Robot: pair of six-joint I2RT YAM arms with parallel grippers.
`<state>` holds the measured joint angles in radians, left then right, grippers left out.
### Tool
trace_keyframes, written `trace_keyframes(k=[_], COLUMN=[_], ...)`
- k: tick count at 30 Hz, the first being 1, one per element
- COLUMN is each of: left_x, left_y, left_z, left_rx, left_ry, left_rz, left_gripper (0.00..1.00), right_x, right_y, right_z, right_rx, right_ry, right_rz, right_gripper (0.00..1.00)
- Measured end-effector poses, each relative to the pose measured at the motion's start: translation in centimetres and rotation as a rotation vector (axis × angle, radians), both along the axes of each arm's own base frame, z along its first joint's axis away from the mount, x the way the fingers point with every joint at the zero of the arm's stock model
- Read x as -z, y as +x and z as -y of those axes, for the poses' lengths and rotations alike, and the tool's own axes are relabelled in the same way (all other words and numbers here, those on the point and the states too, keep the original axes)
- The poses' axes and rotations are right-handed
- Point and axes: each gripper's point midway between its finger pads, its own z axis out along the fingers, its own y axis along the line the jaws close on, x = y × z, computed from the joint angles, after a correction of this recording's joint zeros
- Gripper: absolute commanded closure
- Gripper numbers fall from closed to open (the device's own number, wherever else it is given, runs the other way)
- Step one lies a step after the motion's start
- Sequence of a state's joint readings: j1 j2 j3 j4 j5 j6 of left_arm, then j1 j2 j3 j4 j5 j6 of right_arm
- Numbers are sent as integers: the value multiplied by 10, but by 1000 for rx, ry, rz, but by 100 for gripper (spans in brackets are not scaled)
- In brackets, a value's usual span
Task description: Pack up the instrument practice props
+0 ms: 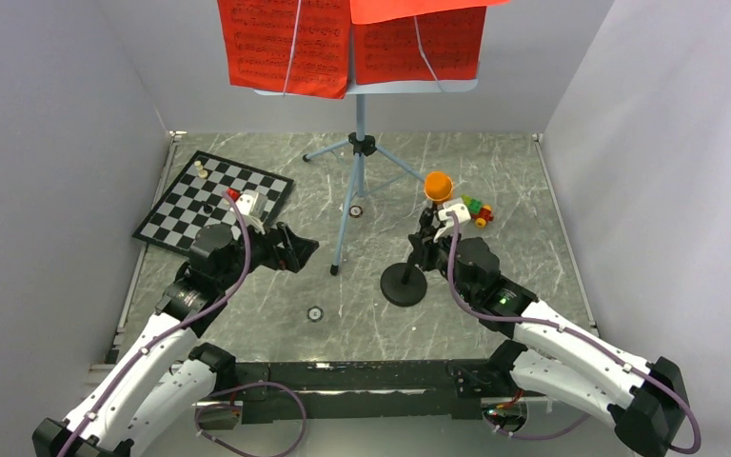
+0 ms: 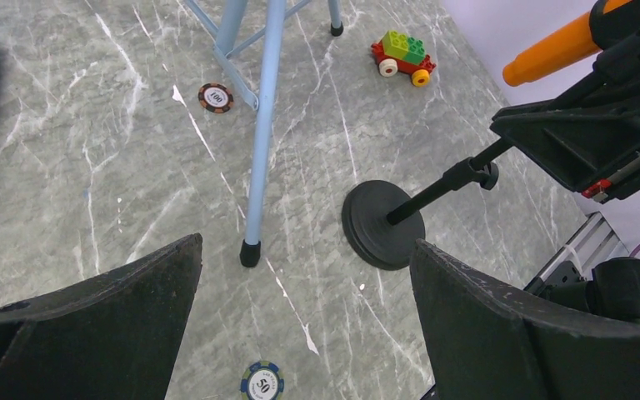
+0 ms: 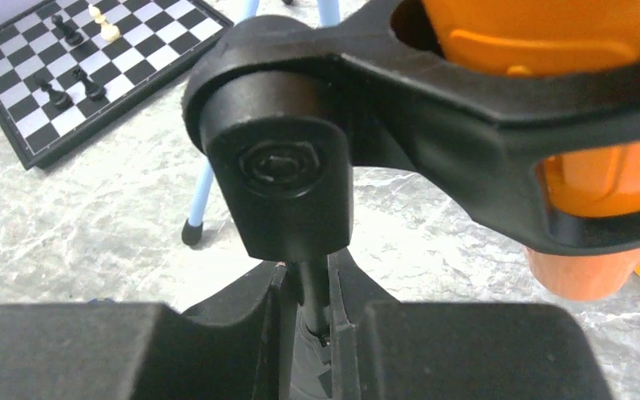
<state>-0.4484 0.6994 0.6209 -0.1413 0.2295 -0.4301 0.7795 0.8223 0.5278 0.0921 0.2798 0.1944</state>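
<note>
Left gripper (image 1: pixel 302 249) was spread wide and empty, near left beside the chessboard (image 1: pixel 211 198). Right gripper (image 3: pixel 312 287) was clenched on the pole of the mic stand (image 1: pixel 404 284), which stood upright right of centre with the orange microphone (image 1: pixel 438 185) clipped on top. Farther back, the blue music stand (image 1: pixel 357 171) stood mid-table, red music sheets (image 1: pixel 286 43) on its desk.

We see a table (image 2: pixel 92 167) that looks like grey stone with white veins, smooth and a little shiny. The music stand (image 2: pixel 265 125) has smooth light-blue tube legs that look like painted metal, with black rubbery feet. The music sheets (image 1: pixel 286 48) are dull red paper. The microphone (image 3: pixel 600 179) is smooth orange plastic. The mic stand (image 2: pixel 379 225) is dull black. The toy car (image 2: pixel 402 57) is shiny plastic. The fingers (image 2: pixel 92 325) of the left gripper (image 2: pixel 304 246) look grainy and dull black.
</note>
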Motion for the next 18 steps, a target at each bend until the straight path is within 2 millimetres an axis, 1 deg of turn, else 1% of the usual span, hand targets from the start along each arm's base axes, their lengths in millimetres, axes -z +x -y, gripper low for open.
trace_keyframes(k=[1,7,11,15,18], left_x=[0,-4,-1,1,1], left_y=[0,-1,-1,0,1], left_z=[0,-3,-4,-7,-9], left_rx=[-1,-10,-15,-23,-33], left_ry=[0,-2,9,26,32], left_rz=[1,14,16,20,23], left_gripper=[1,1,1,1,1], right_x=[0,1,2,1,1], right_y=[0,-6,-11,-20,-28], right_z=[0,-6,-12,-21,-34], right_rx=[-1,-57,-94,-143,-196], right_ry=[0,-26,-47,-73,-106], right_rz=[1,9,18,23,28], right_gripper=[100,100,100,100,100])
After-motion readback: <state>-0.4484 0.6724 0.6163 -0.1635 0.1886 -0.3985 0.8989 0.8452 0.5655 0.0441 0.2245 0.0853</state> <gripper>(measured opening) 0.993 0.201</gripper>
